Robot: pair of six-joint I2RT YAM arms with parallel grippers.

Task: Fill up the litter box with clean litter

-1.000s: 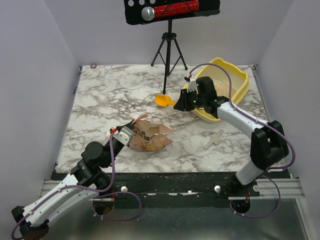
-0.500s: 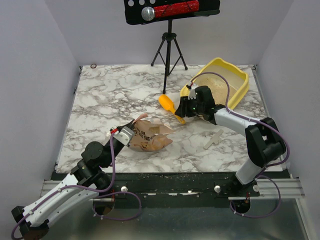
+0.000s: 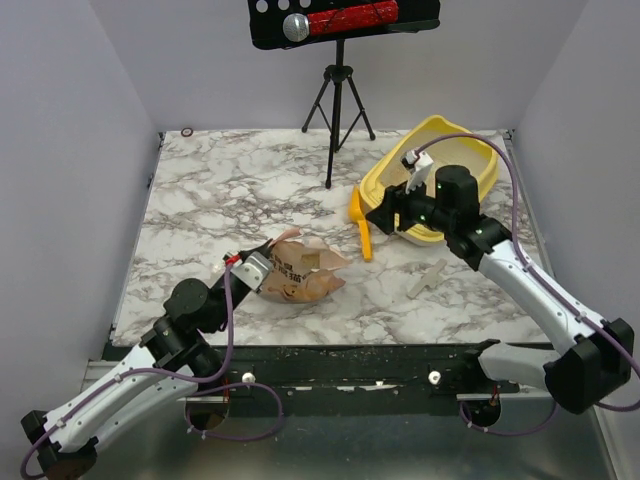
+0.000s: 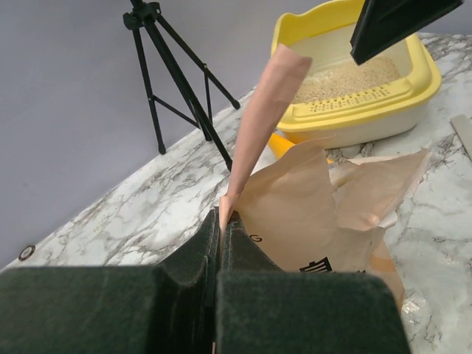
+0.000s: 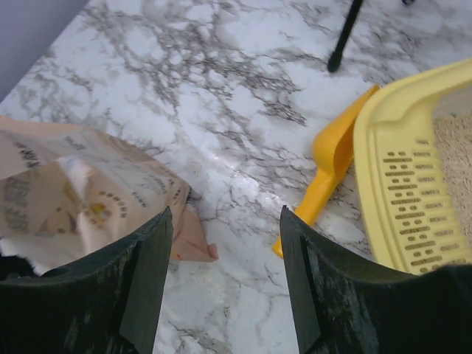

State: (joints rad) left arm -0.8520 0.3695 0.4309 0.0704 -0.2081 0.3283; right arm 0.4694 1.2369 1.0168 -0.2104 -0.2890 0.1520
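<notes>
No whole word for you to read: only scraps of print on the paper bag (image 3: 300,272).
In the left wrist view you get the tops of a few bold black letters (image 4: 322,264) low on the bag's panel, hidden below by the gripper body, and one tiny ring-shaped mark (image 4: 254,239). In the right wrist view you see dark lettering and a brownish-yellow emblem (image 5: 96,210) on the crumpled side, too blurred to spell out. From above, the print is too small.

tan paper bag (image 3: 300,272) — crumpled, on marble table (image 3: 220,190) | yellow scoop (image 3: 360,215) lying near black tripod (image 3: 335,120)
</notes>
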